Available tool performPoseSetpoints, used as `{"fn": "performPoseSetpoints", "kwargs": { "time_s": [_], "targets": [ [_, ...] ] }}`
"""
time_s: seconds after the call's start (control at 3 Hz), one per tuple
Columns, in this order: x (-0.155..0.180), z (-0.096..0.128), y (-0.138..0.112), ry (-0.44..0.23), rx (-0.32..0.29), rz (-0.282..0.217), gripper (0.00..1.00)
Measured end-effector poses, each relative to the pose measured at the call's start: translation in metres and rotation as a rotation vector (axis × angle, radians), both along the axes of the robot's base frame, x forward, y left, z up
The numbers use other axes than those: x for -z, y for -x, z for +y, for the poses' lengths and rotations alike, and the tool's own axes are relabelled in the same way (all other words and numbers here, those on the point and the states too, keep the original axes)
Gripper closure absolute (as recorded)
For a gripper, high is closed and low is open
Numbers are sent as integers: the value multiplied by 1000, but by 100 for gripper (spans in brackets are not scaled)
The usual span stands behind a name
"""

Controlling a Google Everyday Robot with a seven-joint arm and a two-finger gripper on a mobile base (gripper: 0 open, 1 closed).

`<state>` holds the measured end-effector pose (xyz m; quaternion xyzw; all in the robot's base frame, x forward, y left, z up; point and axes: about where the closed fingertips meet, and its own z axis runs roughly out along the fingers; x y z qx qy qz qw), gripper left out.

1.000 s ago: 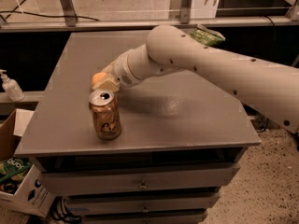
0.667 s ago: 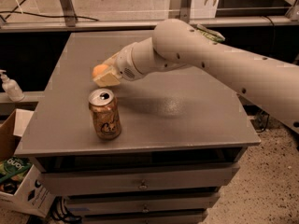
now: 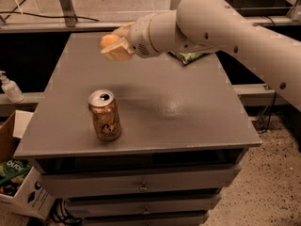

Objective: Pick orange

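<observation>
Bench (image 3: 188,121): grey top over drawers. It carries the can at the front left and a bag at the back, with the middle left bare.
Arm (image 3: 225,27): pale and thick, it reaches in from the right across the back of the bench. Its wrist ends over the back left part.
Box (image 3: 19,187): cardboard, on the floor by the front left corner, lower than the bench top. It plays no part in the pick.
Bag (image 3: 188,57): green and crinkled, it lies flat at the back, partly hidden under the arm and apart from the gripper.
Can (image 3: 104,115): copper-coloured and upright with its tab end up. It stands in front of the gripper and lower, touching nothing else.
Gripper (image 3: 113,46): held above the back left of the bench, not resting on it.
Fingers (image 3: 118,54): tan pads closed around the orange, one beneath it and one behind.
Orange (image 3: 107,41): in the fingers and apparently clear of the bench top, so the grasp looks made and the pick is likely near done.
Bottle (image 3: 9,86): a small pump bottle on a ledge off the bench's left side, well apart.
Way: nothing stands close to the orange. The can is the nearest thing that could be knocked, and only if the arm dips forward.
</observation>
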<state>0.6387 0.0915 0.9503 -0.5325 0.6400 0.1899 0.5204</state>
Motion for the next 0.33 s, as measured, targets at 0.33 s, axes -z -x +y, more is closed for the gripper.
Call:
{"fn": "performPoseSetpoints", "kwargs": {
  "time_s": [0.33],
  "targets": [
    [0, -3, 0, 0, 4, -1, 100]
  ]
}}
